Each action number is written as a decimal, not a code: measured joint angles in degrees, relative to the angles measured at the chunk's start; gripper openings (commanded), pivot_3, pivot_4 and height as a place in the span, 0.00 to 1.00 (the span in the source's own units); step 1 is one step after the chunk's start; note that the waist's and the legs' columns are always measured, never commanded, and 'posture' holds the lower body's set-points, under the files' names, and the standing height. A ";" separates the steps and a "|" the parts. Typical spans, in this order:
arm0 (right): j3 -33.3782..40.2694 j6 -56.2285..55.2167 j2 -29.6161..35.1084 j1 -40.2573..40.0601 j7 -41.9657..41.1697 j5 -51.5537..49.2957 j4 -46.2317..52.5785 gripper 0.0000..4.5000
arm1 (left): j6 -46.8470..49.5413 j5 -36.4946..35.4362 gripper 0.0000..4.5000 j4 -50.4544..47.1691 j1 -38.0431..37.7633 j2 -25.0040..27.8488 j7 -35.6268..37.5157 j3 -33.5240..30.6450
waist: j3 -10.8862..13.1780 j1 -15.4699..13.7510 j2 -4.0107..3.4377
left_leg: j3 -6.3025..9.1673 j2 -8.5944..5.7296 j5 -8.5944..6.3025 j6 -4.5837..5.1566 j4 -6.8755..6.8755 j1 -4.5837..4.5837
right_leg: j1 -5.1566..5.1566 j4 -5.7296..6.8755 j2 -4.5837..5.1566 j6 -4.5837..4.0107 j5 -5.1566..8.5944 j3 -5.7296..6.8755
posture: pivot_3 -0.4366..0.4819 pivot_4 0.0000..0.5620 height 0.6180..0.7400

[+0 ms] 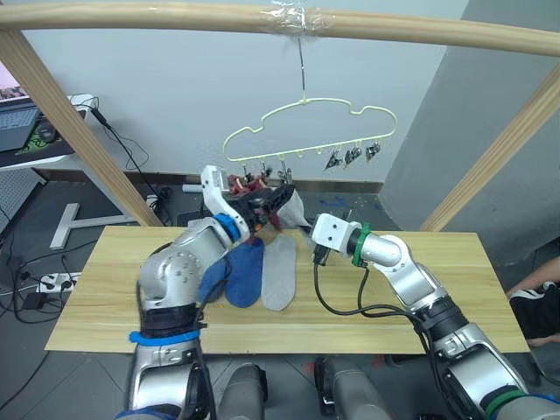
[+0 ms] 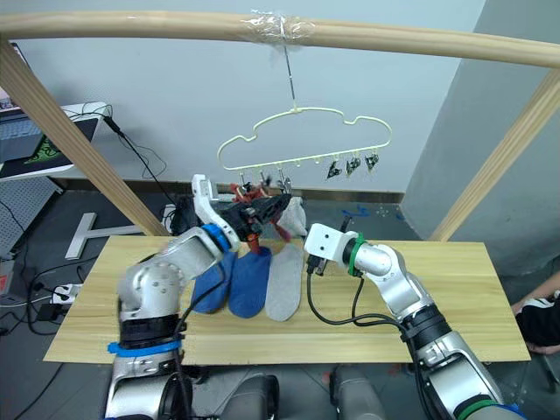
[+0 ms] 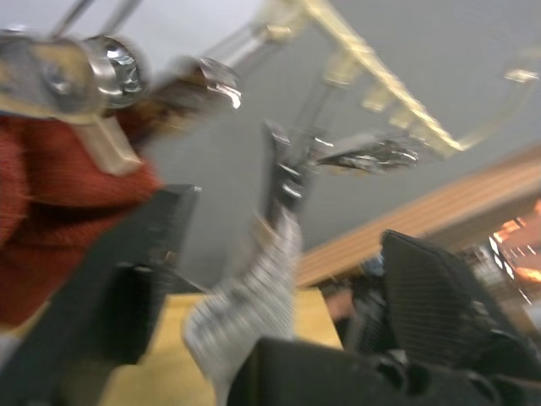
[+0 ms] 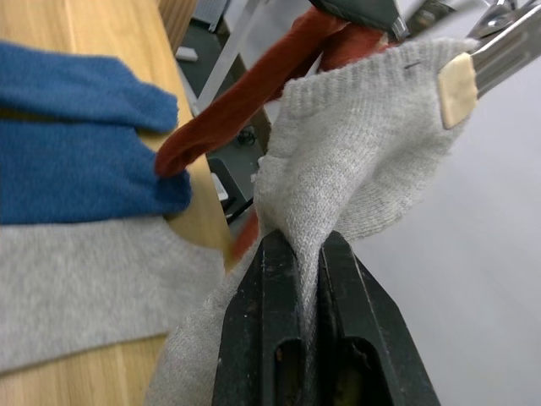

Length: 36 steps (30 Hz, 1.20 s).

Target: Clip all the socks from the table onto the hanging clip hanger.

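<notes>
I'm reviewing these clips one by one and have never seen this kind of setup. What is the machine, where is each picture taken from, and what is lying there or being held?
It is a humanoid robot with two arms, each ending in a two-fingered black gripper. The two wide pictures come from a stereo camera on its head, looking down over the arms. The other two come from cameras on the wrists, looking along each gripper's fingers.

On the wooden table lie two blue socks and one grey sock. Above hangs a pale clip hanger; red socks already hang from it.

The right gripper is pinching another grey sock, whose edge sits in a metal clip. The left gripper is raised at the clips, open, with nothing clearly in it.
</notes>
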State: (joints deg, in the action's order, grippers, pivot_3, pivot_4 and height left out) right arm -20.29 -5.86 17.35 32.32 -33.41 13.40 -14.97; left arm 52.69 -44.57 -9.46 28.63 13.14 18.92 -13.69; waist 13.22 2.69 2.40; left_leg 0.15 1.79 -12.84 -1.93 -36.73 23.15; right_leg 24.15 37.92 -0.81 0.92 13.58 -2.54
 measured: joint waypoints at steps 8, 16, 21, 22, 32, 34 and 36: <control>1.74 5.47 -3.37 -1.11 -1.40 -4.76 1.48 0.44 | 5.33 -6.27 1.00 -6.97 -5.17 3.83 -0.20 -1.87 | 0.01 -0.79 -0.01 | 0.06 -0.01 0.00 0.00 -0.03 0.02 | -0.01 -0.02 0.05 -0.01 0.01 -0.01 | 0.52 0.37 1.00; 7.28 19.17 -6.30 -6.32 -0.01 -12.01 9.63 0.99 | 4.83 -6.39 1.00 -13.11 -6.91 13.10 2.96 -1.58 | 0.04 -1.17 -0.06 | 0.67 -0.03 0.01 0.00 -0.03 0.13 | -0.01 -0.02 0.12 -0.09 0.05 0.07 | 0.56 0.38 1.00; 12.68 30.12 -10.12 -10.01 5.53 -16.66 18.92 0.99 | 1.71 -4.32 1.00 -15.77 -7.80 17.37 5.62 -0.65 | 0.08 -1.35 -0.12 | 0.73 0.01 0.00 -0.01 -0.01 0.27 | 0.12 -0.04 0.13 -0.14 0.08 0.11 | 0.57 0.39 1.00; 13.62 32.15 -11.03 -10.27 6.58 -17.60 20.88 0.99 | 1.34 -4.30 1.00 -15.95 -7.94 17.62 5.82 -0.67 | 0.09 -1.36 -0.15 | 0.74 0.01 0.00 -0.01 -0.01 0.28 | 0.12 -0.05 0.14 -0.14 0.08 0.12 | 0.56 0.39 1.00; 17.94 35.85 -15.10 -5.66 16.42 -19.13 24.08 0.71 | -2.67 -2.76 1.00 -12.73 -6.28 18.10 7.42 -0.14 | 0.16 -1.20 -0.23 | 0.72 -0.05 0.00 0.00 0.00 0.33 | 0.14 -0.15 0.10 -0.15 0.09 0.15 | 0.54 0.38 1.00; 18.10 35.12 -15.16 -5.14 17.49 -19.14 22.90 0.67 | -3.42 -2.07 1.00 -12.23 -6.17 18.08 8.01 0.40 | 0.16 -1.19 -0.24 | 0.74 -0.05 0.00 0.00 0.03 0.45 | 0.21 -0.20 0.10 -0.15 0.09 0.17 | 0.54 0.38 1.00; 19.00 34.48 -15.50 -3.98 18.84 -19.20 21.08 0.56 | -4.03 -1.71 1.00 -12.16 -5.90 18.05 8.59 1.29 | 0.16 -1.22 -0.23 | 0.76 -0.04 0.01 0.00 0.01 0.70 | 0.43 -0.19 0.11 -0.14 0.08 0.18 | 0.54 0.38 1.00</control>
State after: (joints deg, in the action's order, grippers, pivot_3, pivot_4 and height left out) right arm -1.29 28.62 1.86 28.34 -14.57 -5.80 6.12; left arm 48.66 -46.28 -21.62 22.73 31.18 27.50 -12.39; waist 13.38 1.48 2.17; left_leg 0.92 1.75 -12.83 -1.93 -36.72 23.84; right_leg 24.58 37.73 -0.70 0.78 13.67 -2.35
